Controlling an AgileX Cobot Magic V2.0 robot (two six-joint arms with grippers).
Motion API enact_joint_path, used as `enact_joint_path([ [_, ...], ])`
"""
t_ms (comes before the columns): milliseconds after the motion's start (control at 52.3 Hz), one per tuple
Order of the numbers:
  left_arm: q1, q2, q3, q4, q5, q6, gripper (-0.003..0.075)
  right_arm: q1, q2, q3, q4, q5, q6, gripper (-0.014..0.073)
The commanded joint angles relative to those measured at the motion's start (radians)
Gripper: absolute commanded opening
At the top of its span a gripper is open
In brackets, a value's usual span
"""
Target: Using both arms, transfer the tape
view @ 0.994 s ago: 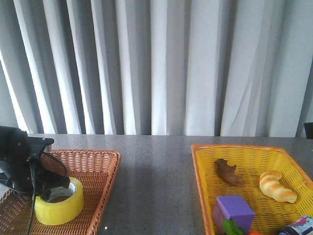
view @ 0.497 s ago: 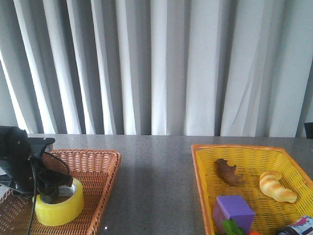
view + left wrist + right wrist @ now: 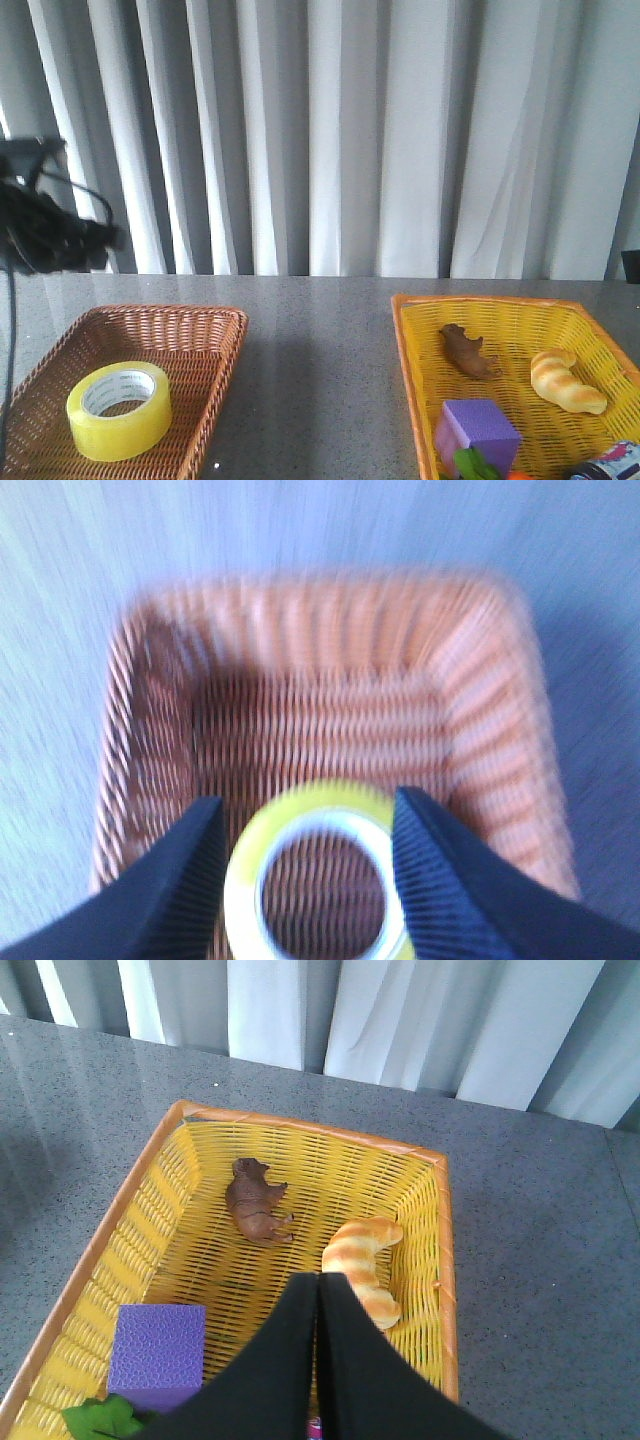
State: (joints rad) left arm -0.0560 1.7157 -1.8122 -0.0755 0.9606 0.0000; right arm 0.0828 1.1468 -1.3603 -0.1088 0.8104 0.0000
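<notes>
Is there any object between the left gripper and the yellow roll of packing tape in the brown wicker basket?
Nothing visible blocks it. The left gripper hangs open above the yellow roll of packing tape, which lies alone and flat in the brown wicker basket, with only air between them. In the front view the tape is uncovered.

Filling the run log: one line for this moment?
left gripper: open, above tape | tape: in brown basket | right gripper: shut, over yellow basket
</notes>
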Motion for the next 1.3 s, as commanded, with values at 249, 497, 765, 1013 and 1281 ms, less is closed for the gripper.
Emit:
enact_joint_path([
  [249, -0.003, -0.402, -0.051, -0.044, -0.185, 0.02, 0.0034, -0.001, -0.023, -0.024, -0.012, -0.064, 0.0, -0.0008],
  [497, -0.003, -0.458, -0.05, -0.044, -0.136, 0.037, -0.0008, -0.001, -0.023, -0.024, -0.012, -0.064, 0.0, -0.0008],
  [765, -0.003, -0.448, -0.05, -0.06, -0.071, 0.016, -0.0007, -0.001, -0.023, -0.024, -0.012, -0.064, 0.0, -0.0008],
  [1013, -0.003, -0.448, -0.05, -0.06, -0.072, 0.016, -0.0007, -0.001, -0.023, -0.024, -0.012, -0.063, 0.0, -0.0008],
  [1281, -0.003, -0.465, -0.041, -0.021, -0.069, 0.01, -0.0007, -0.001, -0.023, -0.024, -0.012, -0.063, 0.0, -0.0008],
])
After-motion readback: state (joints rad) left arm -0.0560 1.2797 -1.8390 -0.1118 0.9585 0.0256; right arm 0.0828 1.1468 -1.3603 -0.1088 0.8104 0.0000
